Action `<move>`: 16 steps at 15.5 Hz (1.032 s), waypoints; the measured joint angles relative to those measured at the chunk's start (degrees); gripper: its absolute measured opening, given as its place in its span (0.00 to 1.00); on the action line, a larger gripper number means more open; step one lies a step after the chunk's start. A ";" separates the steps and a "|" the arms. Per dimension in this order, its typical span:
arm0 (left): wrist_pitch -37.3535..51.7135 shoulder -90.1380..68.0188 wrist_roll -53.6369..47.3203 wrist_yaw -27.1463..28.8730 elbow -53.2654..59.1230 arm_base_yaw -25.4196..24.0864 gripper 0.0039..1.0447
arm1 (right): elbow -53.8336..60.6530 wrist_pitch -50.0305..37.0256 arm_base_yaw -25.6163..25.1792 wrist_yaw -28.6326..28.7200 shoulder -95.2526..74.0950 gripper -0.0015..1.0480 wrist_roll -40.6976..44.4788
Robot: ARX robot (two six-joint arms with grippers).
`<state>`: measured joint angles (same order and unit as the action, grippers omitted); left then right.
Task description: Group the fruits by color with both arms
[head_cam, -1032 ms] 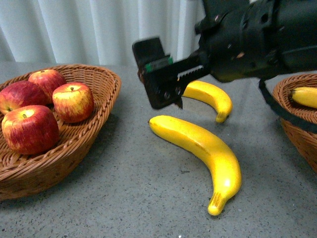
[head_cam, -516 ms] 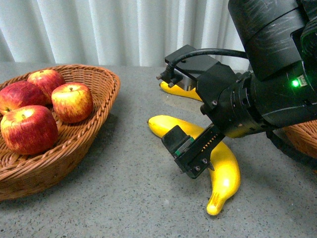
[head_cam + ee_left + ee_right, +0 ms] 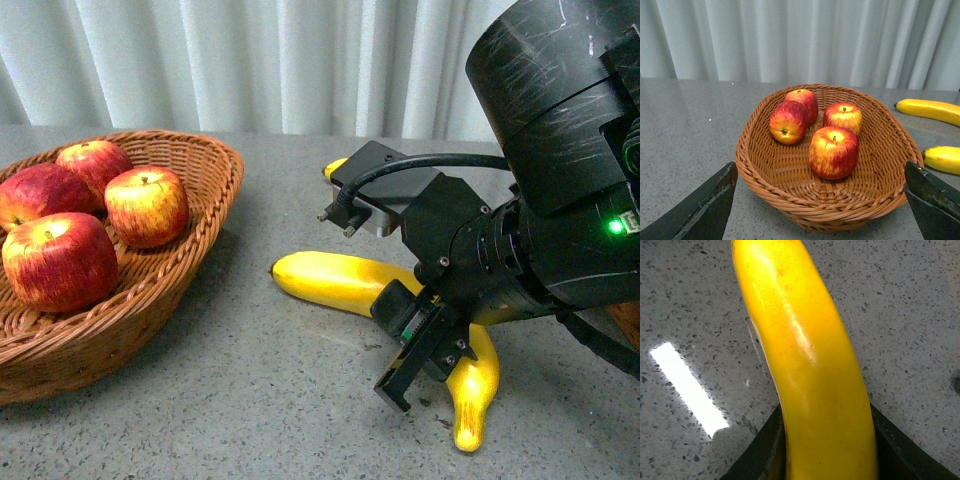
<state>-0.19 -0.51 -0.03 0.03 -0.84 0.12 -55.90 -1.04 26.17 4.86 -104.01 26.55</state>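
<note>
Several red apples lie in a wicker basket on the left. On the grey table a long yellow banana lies flat, and my right gripper is shut on its middle. The right wrist view shows this banana filling the gap between the black fingers of the right gripper. A second banana shows only its tip behind the arm. My left gripper hangs open before the basket of apples, touching nothing.
The right arm's bulky black body fills the right of the front view. A brown sliver of another basket shows at the right edge. In the left wrist view two bananas lie beside the apple basket. White curtains hang behind.
My right gripper came down from above the far banana onto the near one and shut on it. That banana has turned on the table.
</note>
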 joint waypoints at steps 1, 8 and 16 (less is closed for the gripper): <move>0.00 0.00 0.00 -0.02 0.00 0.00 0.94 | -0.07 0.07 -0.44 1.44 0.31 0.36 -1.14; 0.00 0.00 0.00 -0.02 0.00 0.00 0.94 | -9.49 -5.09 -22.73 14.49 11.47 0.35 -15.28; 0.00 0.00 0.00 -0.02 0.00 0.00 0.94 | 0.63 8.87 -40.39 12.09 12.44 0.41 13.05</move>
<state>-0.19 -0.51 -0.03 0.01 -0.84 0.12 -55.27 7.84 -14.22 16.95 -91.57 39.59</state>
